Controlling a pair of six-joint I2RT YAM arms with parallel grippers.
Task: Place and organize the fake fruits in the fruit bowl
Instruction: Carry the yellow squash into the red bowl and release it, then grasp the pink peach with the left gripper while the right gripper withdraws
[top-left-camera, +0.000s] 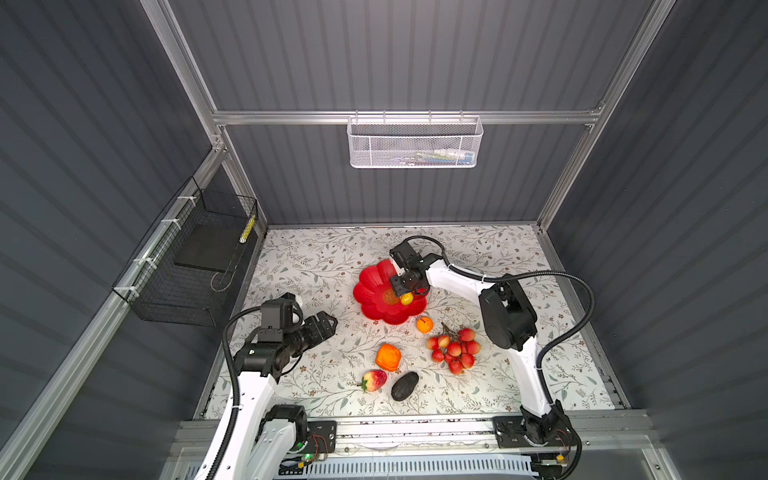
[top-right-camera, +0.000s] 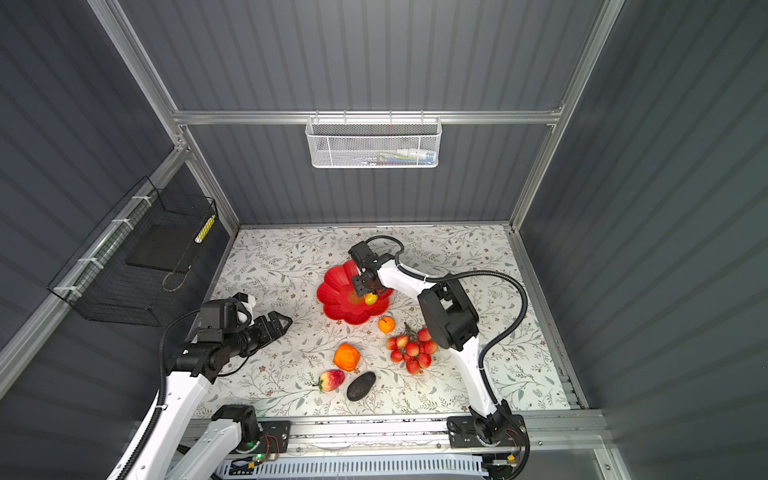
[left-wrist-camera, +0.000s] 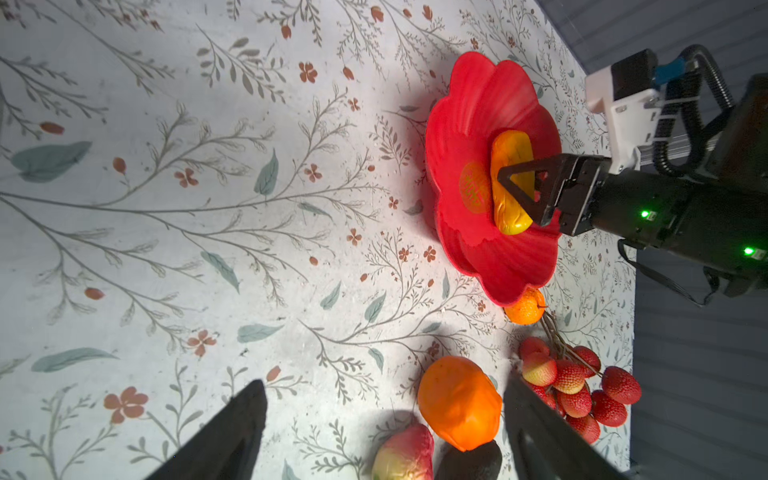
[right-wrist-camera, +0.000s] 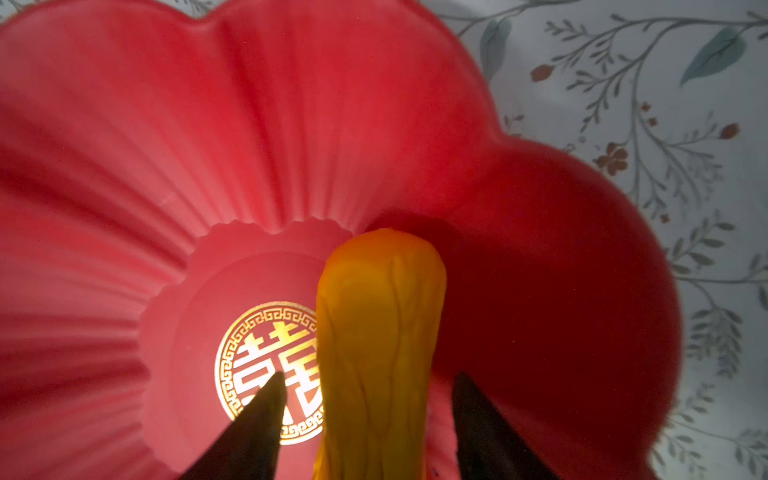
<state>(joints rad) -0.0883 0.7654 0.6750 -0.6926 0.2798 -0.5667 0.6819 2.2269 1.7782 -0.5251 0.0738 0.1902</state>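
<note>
Down in the glossy red flower-shaped fruit bowl (top-left-camera: 368, 278) the long yellow plastic fruit (right-wrist-camera: 378, 291) lies between the open jaws of the right end effector (right-wrist-camera: 370, 376), so it's the release step, and I reckon next needs a clean straight lift off it.

Red, gold and yellow under me.
I see a glossy red flower-shaped plastic bowl (right-wrist-camera: 208, 124) bearing a gold round emblem (right-wrist-camera: 257, 357), a long yellow-orange plastic fruit (right-wrist-camera: 378, 332), and a pale tabletop (right-wrist-camera: 582, 83) printed with grey-green sprigs and rust-red blossoms.

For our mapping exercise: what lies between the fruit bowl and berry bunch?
The round orange lies between fruit bowl and berry bunch, in both top views.
</note>
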